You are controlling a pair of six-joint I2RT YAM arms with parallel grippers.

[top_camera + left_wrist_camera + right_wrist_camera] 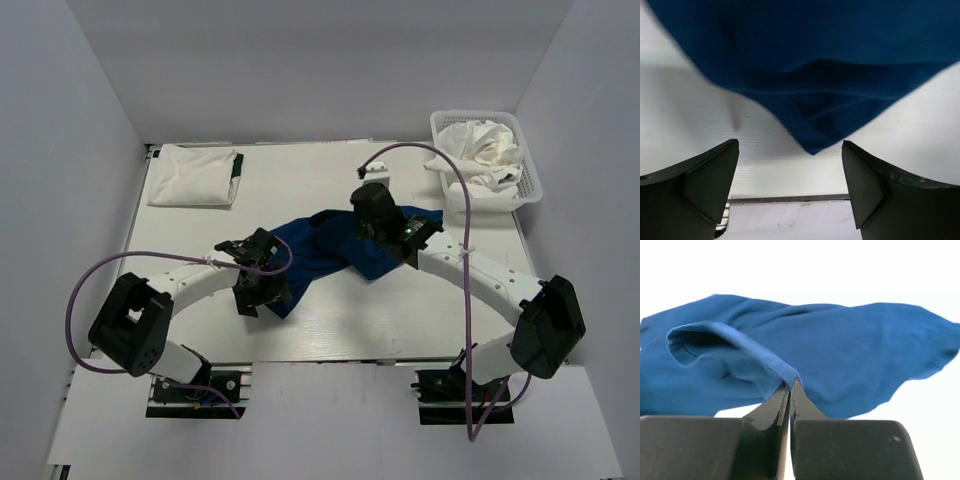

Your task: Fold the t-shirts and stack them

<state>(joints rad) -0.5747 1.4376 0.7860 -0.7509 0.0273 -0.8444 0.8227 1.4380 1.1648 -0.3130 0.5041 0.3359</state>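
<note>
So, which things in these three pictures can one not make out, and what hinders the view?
- Top external view: the number of crumpled white shirts in the white plastic lattice basket; they are bunched together and too small.
- Top external view: the layers of the folded white cloth shirt; it is seen only from above.
- All views: the front of the royal-blue cloth t-shirt; its own folds hide it.

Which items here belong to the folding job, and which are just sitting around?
Job: blue t-shirt, pinched by the right end effector; folded white t-shirt; crumpled white t-shirts, far right.
Lying about: white lattice basket holding those; table.
</note>
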